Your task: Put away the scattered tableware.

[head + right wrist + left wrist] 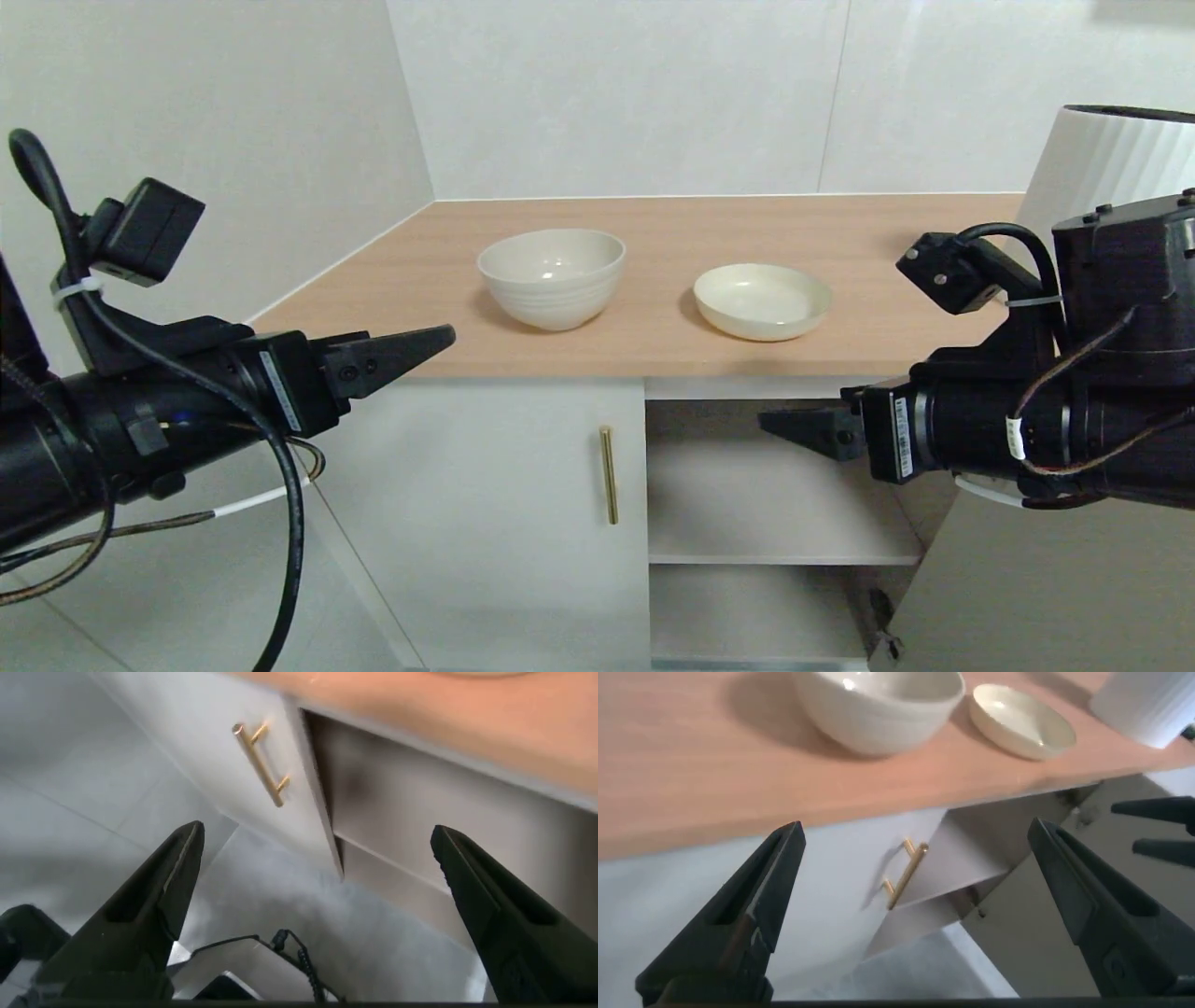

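Observation:
A deep cream bowl (551, 275) (878, 705) and a shallow cream dish (761, 299) (1022, 719) stand side by side on the wooden countertop (672, 233), the dish to the right. My left gripper (411, 350) (915, 905) hovers open in front of the counter's left front edge, below and left of the bowl, with nothing between its fingers. My right gripper (803, 431) (318, 905) is open too, just under the counter edge at the mouth of the open cabinet compartment (775, 495) (420, 812).
The left cabinet door (495, 504) is shut and carries a gold bar handle (608, 474) (904, 873) (262, 763). White shelves show inside the open right compartment. A tall white ribbed container (1111, 159) (1148, 705) stands at the counter's right end. Walls close the back and left.

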